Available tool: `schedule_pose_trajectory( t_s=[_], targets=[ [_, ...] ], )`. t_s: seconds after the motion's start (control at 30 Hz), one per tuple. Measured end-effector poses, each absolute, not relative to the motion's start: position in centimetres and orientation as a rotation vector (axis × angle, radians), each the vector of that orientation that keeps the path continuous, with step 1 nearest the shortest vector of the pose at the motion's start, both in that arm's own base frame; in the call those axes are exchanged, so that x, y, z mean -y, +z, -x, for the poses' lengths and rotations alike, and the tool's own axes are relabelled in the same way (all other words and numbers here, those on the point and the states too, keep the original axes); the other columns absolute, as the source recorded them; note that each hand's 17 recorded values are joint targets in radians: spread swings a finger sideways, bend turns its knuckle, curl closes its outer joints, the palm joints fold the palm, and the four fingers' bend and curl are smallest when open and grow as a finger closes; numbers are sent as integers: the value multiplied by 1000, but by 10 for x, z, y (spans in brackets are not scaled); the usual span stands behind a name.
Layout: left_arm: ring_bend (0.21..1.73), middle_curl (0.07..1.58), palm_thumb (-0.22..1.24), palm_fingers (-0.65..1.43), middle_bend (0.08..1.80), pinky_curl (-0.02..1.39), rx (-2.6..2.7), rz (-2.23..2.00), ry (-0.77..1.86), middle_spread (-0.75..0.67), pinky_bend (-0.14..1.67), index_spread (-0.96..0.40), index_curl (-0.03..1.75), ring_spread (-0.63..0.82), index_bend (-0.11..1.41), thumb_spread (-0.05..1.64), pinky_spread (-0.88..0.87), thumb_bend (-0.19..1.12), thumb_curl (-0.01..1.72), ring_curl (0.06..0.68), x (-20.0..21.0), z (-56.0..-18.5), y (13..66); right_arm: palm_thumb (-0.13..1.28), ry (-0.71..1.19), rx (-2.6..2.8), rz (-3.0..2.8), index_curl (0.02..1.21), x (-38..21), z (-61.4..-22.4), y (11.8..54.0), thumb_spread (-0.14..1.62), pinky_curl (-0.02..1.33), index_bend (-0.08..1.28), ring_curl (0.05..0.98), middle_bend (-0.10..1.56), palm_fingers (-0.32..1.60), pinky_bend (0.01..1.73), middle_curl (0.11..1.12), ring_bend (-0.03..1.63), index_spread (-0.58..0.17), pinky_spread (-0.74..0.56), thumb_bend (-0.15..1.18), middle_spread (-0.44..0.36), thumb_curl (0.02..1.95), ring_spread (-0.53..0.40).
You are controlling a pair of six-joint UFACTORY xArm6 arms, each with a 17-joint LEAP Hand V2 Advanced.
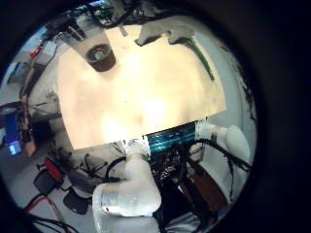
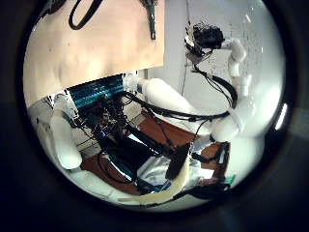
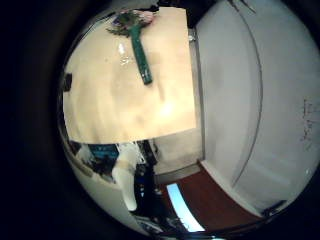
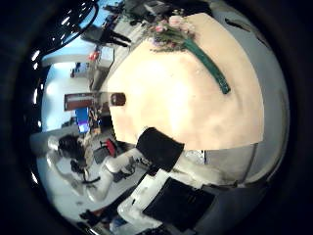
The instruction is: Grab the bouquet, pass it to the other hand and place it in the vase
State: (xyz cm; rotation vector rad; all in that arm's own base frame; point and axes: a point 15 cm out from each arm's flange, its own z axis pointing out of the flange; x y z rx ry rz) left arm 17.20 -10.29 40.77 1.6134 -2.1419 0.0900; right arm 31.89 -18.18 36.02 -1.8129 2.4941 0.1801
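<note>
The bouquet (image 1: 180,39) lies flat on the table (image 1: 136,97) near one far edge, its long stems (image 1: 205,64) pointing towards a corner. The vase (image 1: 100,55), clear with a dark brown base, stands upright on the table away from the bouquet. The right thumb side palm view shows the bouquet (image 4: 172,33) and the vase (image 4: 118,99) too. The right little finger side palm view shows the bouquet (image 3: 138,40) and the vase's dark base. Both palms are high above the table.
The table top (image 4: 176,98) is bare around the bouquet and vase. The arms' white bodies (image 1: 126,189) rise at the table's near edge. Beyond the far edge stand desks with clutter (image 1: 19,126). A white wall (image 3: 250,90) runs beside the table.
</note>
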Motion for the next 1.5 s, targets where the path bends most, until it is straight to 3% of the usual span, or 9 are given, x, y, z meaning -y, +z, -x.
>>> schedule_pose_trajectory(
  t_s=[0.37,0.77,1.3,1.5],
  targets=[
    [448,269,32,-37,179,165,2191,-1569,35,419,366,47,310,591,165,1046,690,-23,275,191,98,-168,404,411,235,-2673,1597,338,211,-394,247,1103,140,185,260,442,572,594,405,865,-232,105,-18,-26,365,-114],
    [439,271,33,-34,180,170,2187,-1569,3,418,366,55,313,592,167,1054,688,-23,276,197,93,-169,400,455,331,-2732,1575,375,217,-419,145,1104,87,194,272,484,545,609,433,894,-222,51,-22,-26,372,-132],
    [429,275,32,-30,181,173,2162,-1562,-21,431,360,58,316,599,169,1055,688,-23,276,202,96,-182,396,459,383,-2721,1650,416,195,-424,124,1102,31,199,292,527,560,636,472,933,-221,19,-24,-44,369,-157],
    [431,277,32,-25,184,173,2160,-1559,-24,437,354,66,316,600,169,1055,689,-23,276,206,97,-185,397,523,407,-2734,1676,438,193,-420,113,1088,8,204,311,559,637,674,496,971,-235,-45,-14,-63,387,-182]
  ],
)
